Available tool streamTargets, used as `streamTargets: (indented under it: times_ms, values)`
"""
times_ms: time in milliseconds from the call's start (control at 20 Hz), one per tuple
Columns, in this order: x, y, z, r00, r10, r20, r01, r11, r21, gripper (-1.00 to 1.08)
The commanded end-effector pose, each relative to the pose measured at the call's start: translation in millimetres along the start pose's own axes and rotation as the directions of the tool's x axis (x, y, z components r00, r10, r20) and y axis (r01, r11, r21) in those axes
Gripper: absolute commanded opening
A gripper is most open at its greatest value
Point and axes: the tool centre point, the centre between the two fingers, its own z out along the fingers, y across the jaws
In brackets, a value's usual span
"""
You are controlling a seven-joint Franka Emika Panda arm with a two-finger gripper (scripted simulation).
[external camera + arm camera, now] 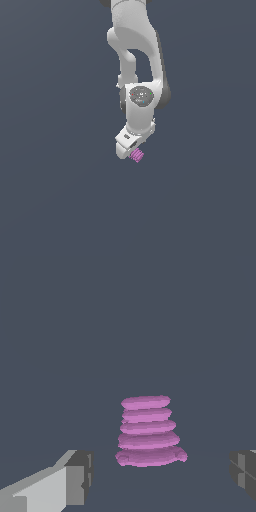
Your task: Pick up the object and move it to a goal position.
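In the wrist view, going left to right, come one light grey finger with a dark pad (75, 478), then the small magenta-pink ridged block of stacked discs (149, 431), then the dark tip of the second finger (243, 473) at the frame's right edge. The fingers are spread wide, with clear gaps on both sides of the block and no contact showing, so nothing is pinched yet.

In the exterior view the white Panda arm (137, 60) reaches down, and the white gripper (131, 146) sits with the pink block (137, 155) just at its lower right end, partly tucked under it. The plain dark slate surface (50, 200) fills the rest.

Risks, as I judge them: the block looks nearer the left finger than the right, so closing may push it sideways before both pads bite. Its grooved, tapering sides give uneven purchase, so it could tilt or squirt out. Whether the pads are low enough to catch the broad base cannot be told; closing too high could grip only the narrow end.

Count: one arm, one gripper, two fingers, one pink block. No goal marker is visible.
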Motion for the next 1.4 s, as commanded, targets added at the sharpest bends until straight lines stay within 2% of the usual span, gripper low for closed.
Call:
streamTargets:
  times_ms: [0,550,1000,1250,1300,1350]
  values:
    - [0,-1,4,0.999,-0.035,0.000,0.035,0.999,0.002,1.00]
    - [0,-1,12,0.998,-0.067,0.001,0.066,0.998,0.004,1.00]
    - [-1,-2,52,0.997,-0.071,0.001,0.071,0.997,0.004,1.00]
    - [0,-1,59,0.997,-0.071,0.001,0.071,0.997,0.004,1.00]
    - [0,-1,59,0.997,-0.071,0.001,0.071,0.997,0.004,-1.00]
    - [0,-1,59,0.997,-0.071,0.001,0.071,0.997,0.004,-1.00]
